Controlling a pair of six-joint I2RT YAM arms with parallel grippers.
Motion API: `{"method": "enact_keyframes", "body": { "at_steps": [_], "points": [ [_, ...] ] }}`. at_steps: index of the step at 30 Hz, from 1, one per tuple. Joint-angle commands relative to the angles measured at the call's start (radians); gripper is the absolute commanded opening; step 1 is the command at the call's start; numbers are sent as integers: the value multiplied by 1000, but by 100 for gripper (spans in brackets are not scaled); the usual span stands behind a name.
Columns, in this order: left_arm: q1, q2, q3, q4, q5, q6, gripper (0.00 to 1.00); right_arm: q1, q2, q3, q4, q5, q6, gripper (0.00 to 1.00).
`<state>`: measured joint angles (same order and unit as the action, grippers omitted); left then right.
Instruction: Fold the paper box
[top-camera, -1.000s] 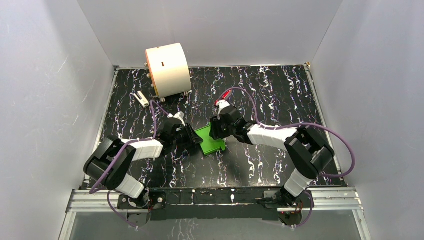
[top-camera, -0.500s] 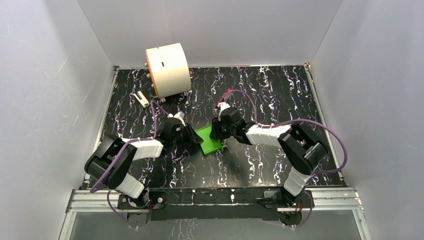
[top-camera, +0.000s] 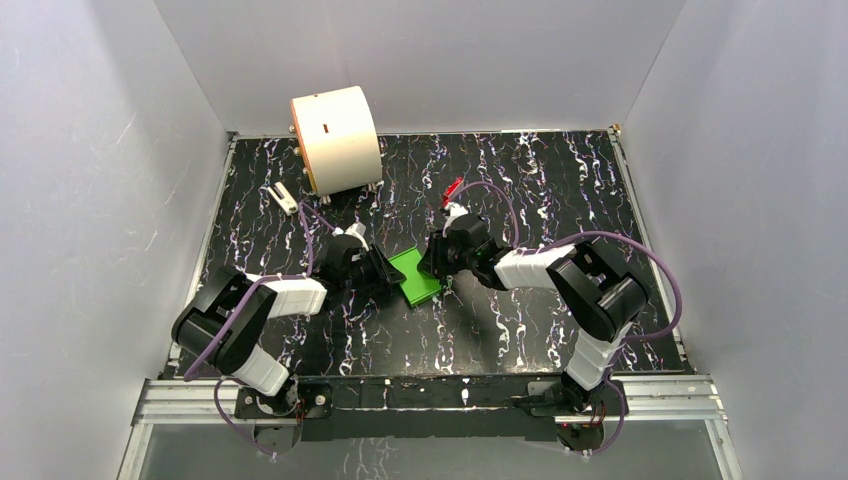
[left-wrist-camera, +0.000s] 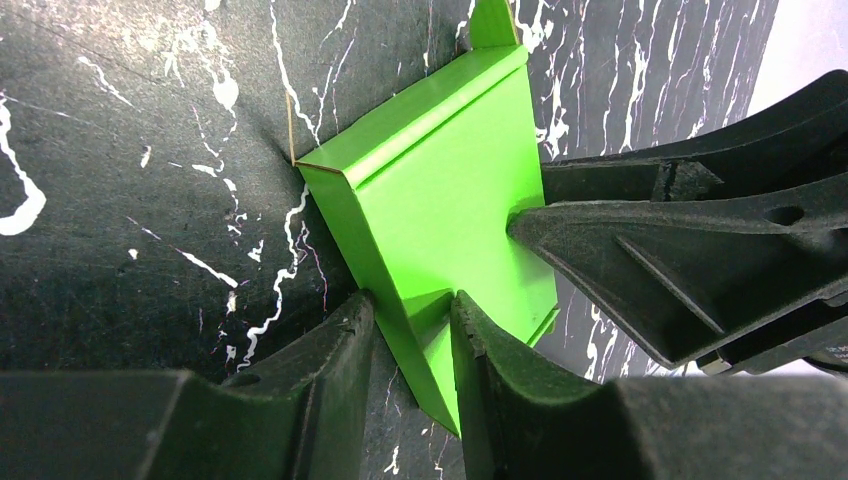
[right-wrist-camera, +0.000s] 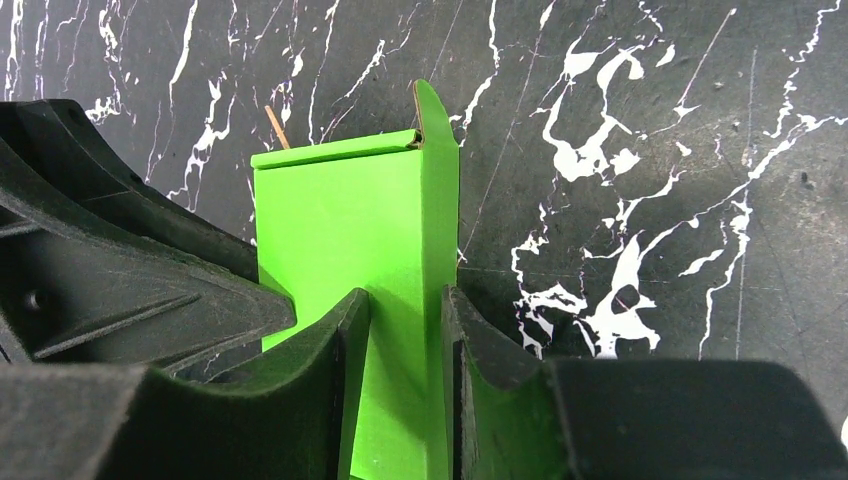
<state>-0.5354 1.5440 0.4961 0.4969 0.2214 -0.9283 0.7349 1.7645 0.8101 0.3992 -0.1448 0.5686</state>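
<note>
The right arm (top-camera: 600, 290) has drawn its elbow inward toward the middle, and the paper box (top-camera: 415, 277) shows narrower from above than a second ago. On the black marbled table (top-camera: 560, 200), the cream cylinder (top-camera: 335, 140) stands at the far left. The box sits mid-table between the two grippers. The left gripper (left-wrist-camera: 412, 305) pinches one side wall of the box in narrow jaws. The right gripper (right-wrist-camera: 405, 300) straddles the opposite wall, which fills the gap between its fingers. A small white object (top-camera: 283, 197) lies near the cylinder.
</note>
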Motion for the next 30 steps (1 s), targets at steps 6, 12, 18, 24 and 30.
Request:
{"method": "enact_keyframes", "body": {
  "at_steps": [6, 12, 18, 24, 30],
  "points": [
    [-38, 40, -28, -78, -41, 28, 30, 70, -19, -45, -12, -120, 22, 24],
    [-38, 31, -22, -106, -65, 46, 30, 66, -78, -89, -43, -75, -2, 35],
    [-38, 31, -17, -101, -67, 45, 30, 66, -73, -118, -6, -98, 27, 40],
    [-47, 71, 5, -78, -25, 33, 30, 76, -6, -125, 100, -174, 94, 25],
    [-44, 63, 74, -180, -134, 129, 43, 78, -75, -143, 67, -143, 90, 28]
  ]
}}
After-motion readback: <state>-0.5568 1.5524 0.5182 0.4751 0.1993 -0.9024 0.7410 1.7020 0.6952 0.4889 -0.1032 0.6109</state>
